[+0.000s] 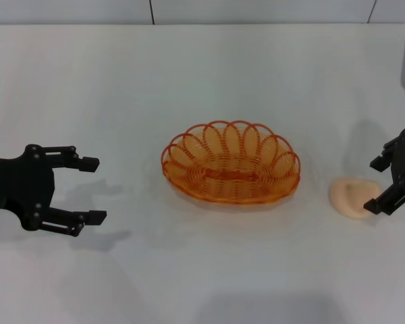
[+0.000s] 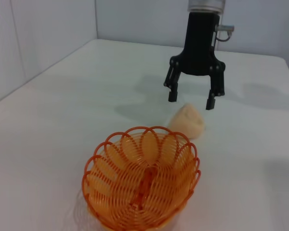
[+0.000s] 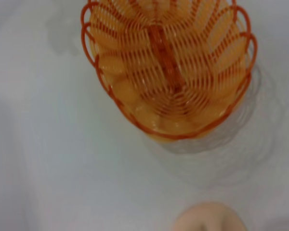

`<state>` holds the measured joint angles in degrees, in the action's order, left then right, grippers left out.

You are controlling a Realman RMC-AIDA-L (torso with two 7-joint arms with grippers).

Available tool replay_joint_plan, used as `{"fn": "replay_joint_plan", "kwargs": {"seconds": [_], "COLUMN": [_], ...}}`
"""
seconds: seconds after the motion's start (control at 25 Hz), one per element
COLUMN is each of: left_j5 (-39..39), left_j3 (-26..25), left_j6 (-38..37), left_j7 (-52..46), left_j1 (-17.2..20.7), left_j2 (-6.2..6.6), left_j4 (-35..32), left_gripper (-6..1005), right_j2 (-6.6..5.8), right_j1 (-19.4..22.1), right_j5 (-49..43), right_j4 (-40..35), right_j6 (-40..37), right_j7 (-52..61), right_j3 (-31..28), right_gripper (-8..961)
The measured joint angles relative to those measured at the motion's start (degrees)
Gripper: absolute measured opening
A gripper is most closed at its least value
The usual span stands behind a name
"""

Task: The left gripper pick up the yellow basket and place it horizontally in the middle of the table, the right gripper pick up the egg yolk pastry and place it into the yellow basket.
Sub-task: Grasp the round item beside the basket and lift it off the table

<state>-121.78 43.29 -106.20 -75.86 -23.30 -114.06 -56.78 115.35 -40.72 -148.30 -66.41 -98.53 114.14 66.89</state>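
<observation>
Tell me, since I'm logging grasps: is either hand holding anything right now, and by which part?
Nothing is held. The left hand is open and apart from the yellow basket; the right hand hangs open over the egg yolk pastry.

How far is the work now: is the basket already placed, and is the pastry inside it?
The yellow basket already lies crosswise, mid-table, empty. The left gripper is open, away to its left, holding nothing. In hand: the right gripper hangs open over the egg yolk pastry, which lies on the table beside the basket. Left: gripping the pastry and putting it in the basket.
</observation>
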Motion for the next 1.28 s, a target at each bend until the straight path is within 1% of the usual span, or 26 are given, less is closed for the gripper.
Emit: {"fn": "replay_joint_plan", "kwargs": {"seconds": [0.12,0.64,1.08,1.2,1.28], "left_j5": [0.0,0.03,0.07,0.1,0.26], "left_j3": [0.05,0.09,0.3,0.29,0.18], "left_j6": [0.26,0.76,1.08,1.04,0.81], "left_j7": [-0.1,-0.17,-0.09,0.04,0.09], "left_j1": [-0.12,-0.43,-0.51,-0.34,-0.17], "left_j2": [-0.25,-0.55,-0.61,-0.63,-0.63], "left_j4": [-0.14,-0.35,-0.35,-0.41,-0.46], "left_gripper": [875,875,875,875,875], "right_j2": [0.01,0.03,-0.02,-0.09,-0.28], "right_j1": [-0.26,0.06,0.11,0.15,0.5], "right_j5": [-0.15,-0.41,-0.3,-0.12,0.14], "right_j4": [1.67,3.22,2.85,2.21,-0.5], "right_j6": [0.86,1.56,1.65,0.85,-1.17], "right_j7": [-0.13,-1.17,-1.51,-1.62,-1.76], "right_j3": [0.66,2.97,2.98,2.91,1.69], "right_gripper": [764,703,258,184,134]}}
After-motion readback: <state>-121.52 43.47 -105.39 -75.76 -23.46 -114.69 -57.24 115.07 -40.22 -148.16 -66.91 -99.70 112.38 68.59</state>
